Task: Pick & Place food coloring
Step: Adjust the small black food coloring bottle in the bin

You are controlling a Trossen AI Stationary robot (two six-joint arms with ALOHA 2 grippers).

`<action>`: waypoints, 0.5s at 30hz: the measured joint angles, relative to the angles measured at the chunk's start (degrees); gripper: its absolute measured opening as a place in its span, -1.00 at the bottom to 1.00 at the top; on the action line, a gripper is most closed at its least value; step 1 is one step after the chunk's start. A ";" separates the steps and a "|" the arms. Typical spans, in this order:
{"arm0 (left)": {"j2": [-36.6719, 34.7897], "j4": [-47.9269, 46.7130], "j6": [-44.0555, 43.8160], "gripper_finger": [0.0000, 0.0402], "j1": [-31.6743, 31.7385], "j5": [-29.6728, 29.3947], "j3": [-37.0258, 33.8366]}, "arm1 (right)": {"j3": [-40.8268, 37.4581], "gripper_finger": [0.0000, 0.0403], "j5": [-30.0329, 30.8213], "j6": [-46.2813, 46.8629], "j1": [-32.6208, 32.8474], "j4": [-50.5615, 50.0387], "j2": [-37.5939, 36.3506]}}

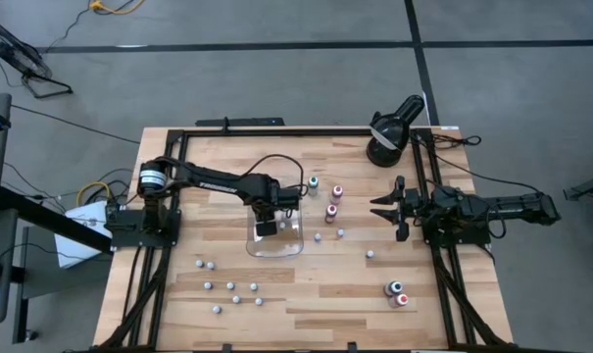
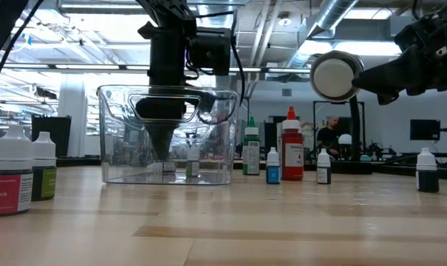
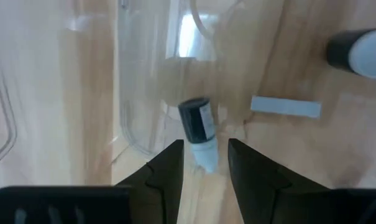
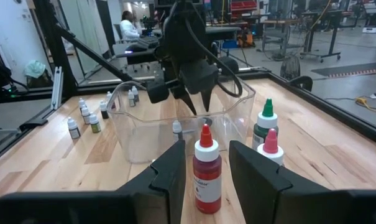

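The food coloring is a set of tiny bottles scattered over the wooden table. My left gripper (image 1: 267, 227) reaches down into the clear tray (image 1: 298, 245), open. One small dark bottle with a white cap (image 3: 197, 124) rests on the tray floor just ahead of the fingertips, its cap showing in the gap between them. The same bottle shows in the low view (image 2: 192, 166) and the right wrist view (image 4: 177, 129). My right gripper (image 1: 384, 206) hovers open near the table's right edge, pointing at a red-capped bottle (image 4: 206, 171).
Taller green-capped (image 1: 313, 181) and pink-capped (image 1: 336, 191) bottles stand right of the tray. Several small white-capped bottles (image 1: 230, 286) sit toward the near left. Two bottles (image 1: 396, 292) lie near the right corner. A black round lamp-like device (image 1: 389, 132) stands at the far right.
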 joint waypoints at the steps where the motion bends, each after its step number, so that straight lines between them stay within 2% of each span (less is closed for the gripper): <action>1: 0.27 0.06 -0.23 -0.41 0.00 -0.14 -0.04 | -0.01 -0.44 0.00 -0.01 0.02 0.04 0.00; 15: 2.31 3.46 -0.37 -0.41 -0.04 1.74 -0.06 | 0.01 -0.44 0.00 0.01 0.01 0.15 -0.02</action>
